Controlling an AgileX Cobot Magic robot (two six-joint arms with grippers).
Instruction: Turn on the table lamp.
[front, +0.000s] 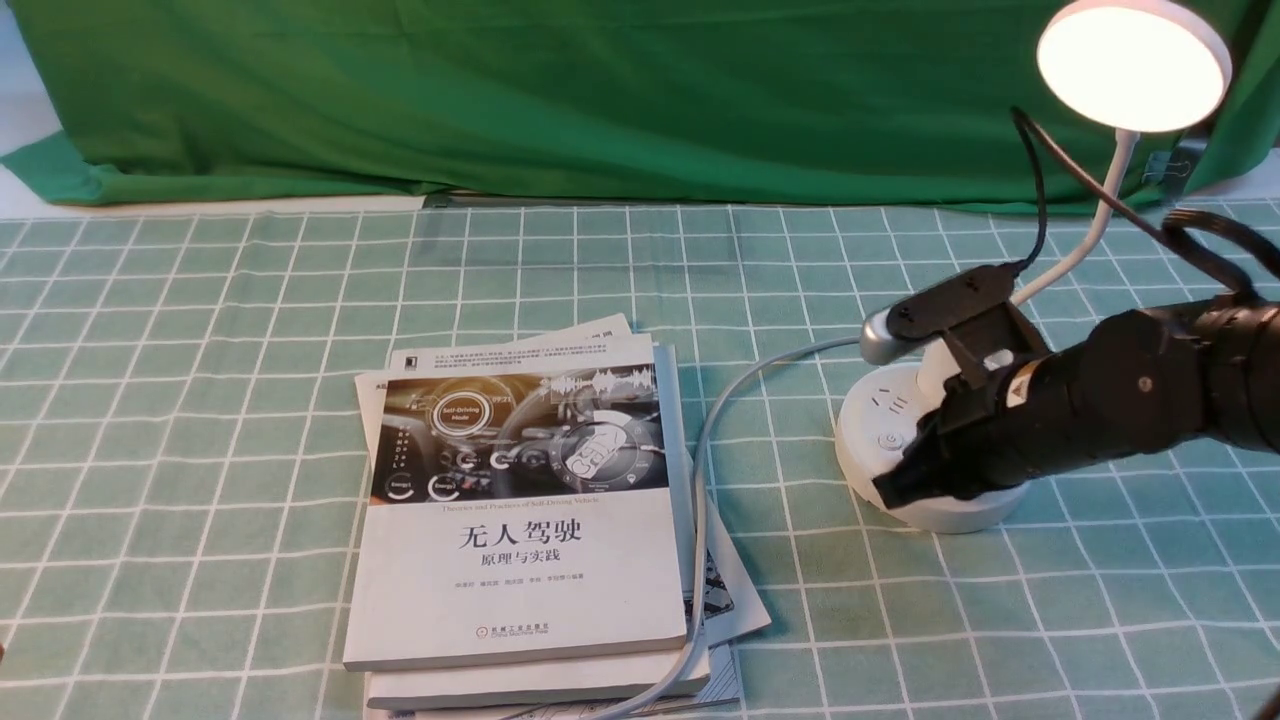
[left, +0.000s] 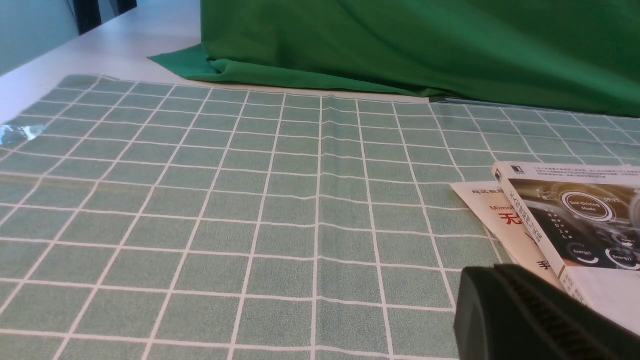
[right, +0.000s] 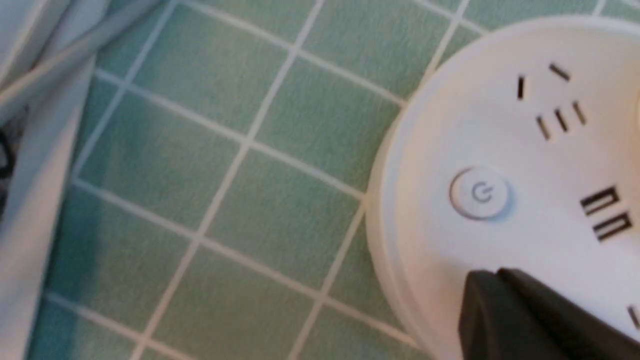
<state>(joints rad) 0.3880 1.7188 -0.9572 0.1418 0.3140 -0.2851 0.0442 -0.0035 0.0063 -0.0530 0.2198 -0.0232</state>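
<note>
The table lamp stands at the right of the table, its round disc head (front: 1133, 62) glowing on a thin bent neck (front: 1095, 225). Its white round base (front: 862, 455) carries sockets and a round power button (right: 480, 192). My right gripper (front: 890, 490) is shut, with its black tip (right: 492, 280) just over the base's near rim, beside the button and holding nothing. A grey cord (front: 700, 480) runs from the base toward the table's front edge. My left gripper (left: 492, 272) is shut and empty, raised over the cloth beside the books.
A stack of books (front: 520, 500) lies at the middle front, with loose booklets under it; the cord passes along its right side. A green backdrop (front: 600, 90) hangs at the rear. The table wears a green checked cloth (front: 200, 400).
</note>
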